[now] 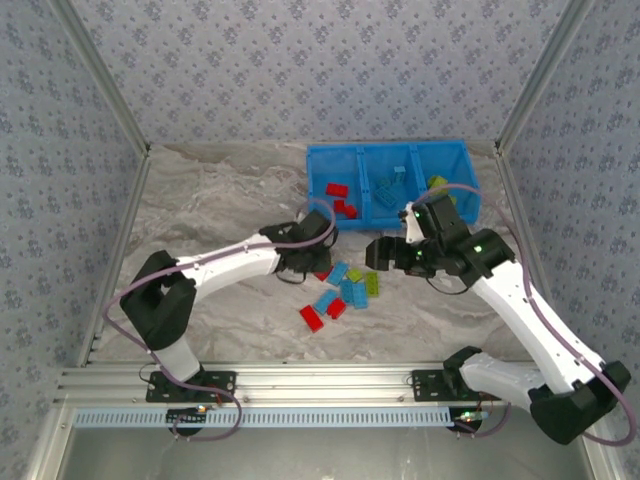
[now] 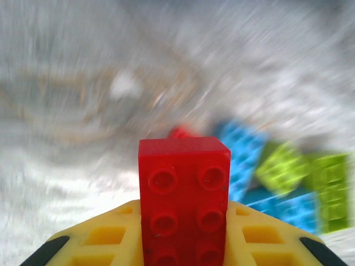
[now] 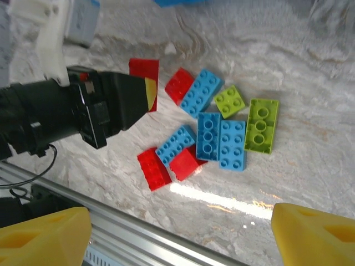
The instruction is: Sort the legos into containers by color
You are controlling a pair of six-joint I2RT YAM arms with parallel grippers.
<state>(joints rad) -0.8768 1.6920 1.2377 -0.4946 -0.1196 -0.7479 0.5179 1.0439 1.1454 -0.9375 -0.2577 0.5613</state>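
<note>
- Left wrist view showed the left gripper closed on a red brick, with its yellow fingers pressed against the brick's long sides. The marbled table behind was blurred.
- The brick sat in the jaws, its long axis crosswise to the fingers. Its studded face, two studs across, was turned to the camera.
- From overhead, the blue bin lay just beyond that gripper, farther up the table and slightly to the right.
- Its leftmost compartment already held red bricks and was the nearest one. The left arm was closer to it than the right arm.
- The right gripper hung wide open and empty above the loose pile of red, light blue and yellow-green bricks lying flat on the table, near the bin's front.
- A short carry forward to that left compartment looked like the next move.
</note>
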